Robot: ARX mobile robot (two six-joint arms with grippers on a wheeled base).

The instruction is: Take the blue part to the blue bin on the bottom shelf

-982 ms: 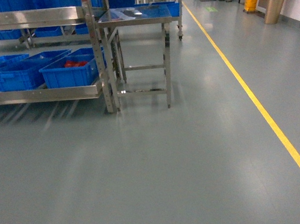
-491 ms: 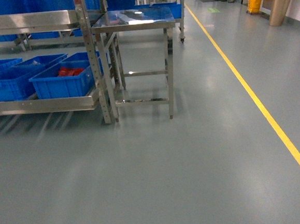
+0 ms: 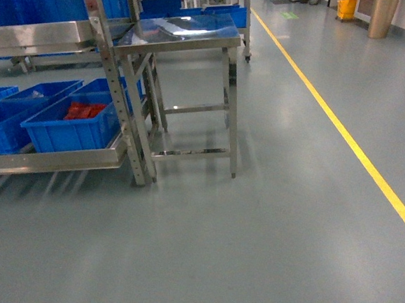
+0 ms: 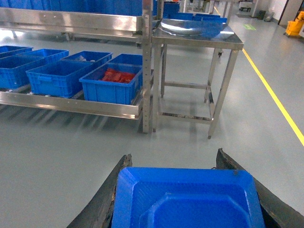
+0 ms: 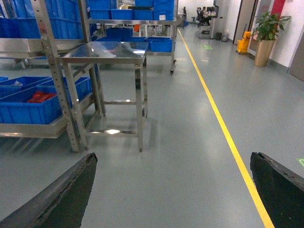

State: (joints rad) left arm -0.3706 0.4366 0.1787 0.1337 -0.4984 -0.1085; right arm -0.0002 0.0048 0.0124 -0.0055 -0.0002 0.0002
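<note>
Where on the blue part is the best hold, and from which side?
Probably its two opposite side edges, approached from the near end, as the left pincer shows: the blue part is flat with straight parallel sides, one finger against each.

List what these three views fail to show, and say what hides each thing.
- blue part: left wrist view, lower half cut off by the bottom edge; dark fingers cover its sides.
- Neighbouring bins: head view, cut by the left edge, contents partly hidden by their walls.
- right gripper: only finger edges show; nothing between them.
- Both arms: outside the head view.
</note>
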